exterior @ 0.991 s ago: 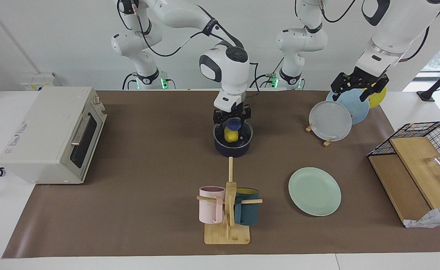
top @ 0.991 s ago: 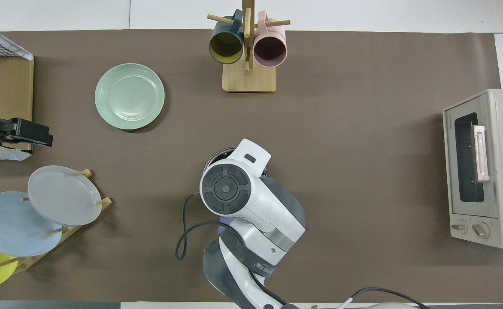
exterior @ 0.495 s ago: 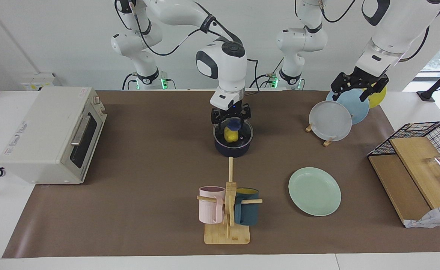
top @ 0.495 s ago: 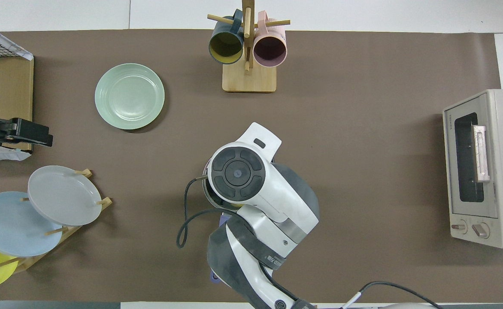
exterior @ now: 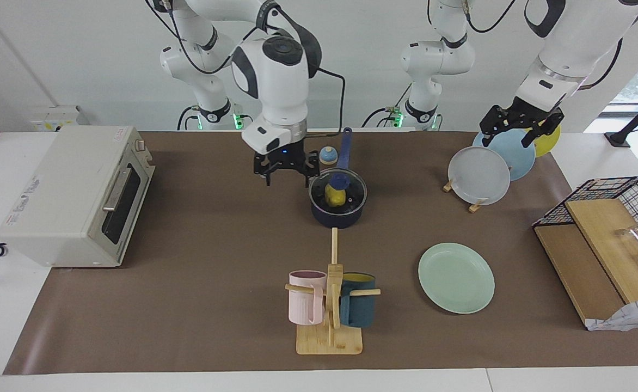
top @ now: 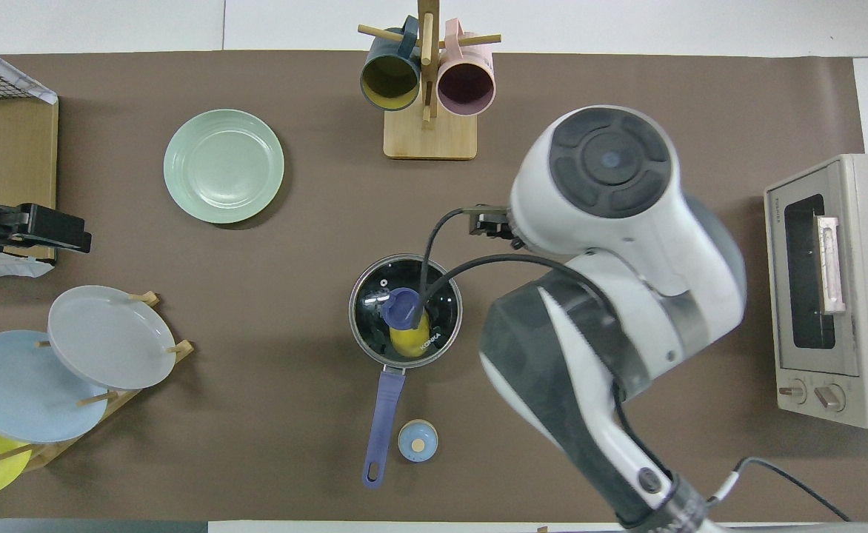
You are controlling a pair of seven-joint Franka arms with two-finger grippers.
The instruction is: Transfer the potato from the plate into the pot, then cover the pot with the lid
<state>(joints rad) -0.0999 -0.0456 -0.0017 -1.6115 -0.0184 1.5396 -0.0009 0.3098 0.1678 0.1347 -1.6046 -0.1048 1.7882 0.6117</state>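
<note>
The dark navy pot (exterior: 336, 218) stands mid-table, its blue handle (top: 382, 414) pointing toward the robots. The glass lid (exterior: 353, 191) lies flat on the pot, with its blue knob (top: 399, 307) at centre. The yellow potato (exterior: 334, 197) shows through the glass inside the pot (top: 353, 326); it also shows in the overhead view (top: 409, 343). The mint-green plate (exterior: 456, 277) lies bare, farther from the robots, toward the left arm's end. My right gripper (exterior: 286, 175) is open and empty, raised beside the pot toward the right arm's end. My left gripper (exterior: 507, 139) waits open over the plate rack.
A small blue-and-tan bell (exterior: 327, 155) stands beside the pot's handle. A wooden rack (exterior: 479, 174) holds grey, light-blue and yellow plates. A mug tree (exterior: 330, 305) with pink and teal mugs stands farther out. A toaster oven (exterior: 74, 193) and a wire basket (exterior: 613, 188) sit at the table's ends.
My right gripper let go of the lid's knob, rose, and swung away toward the right arm's end. The lid stays on the pot. The left arm has not moved.
</note>
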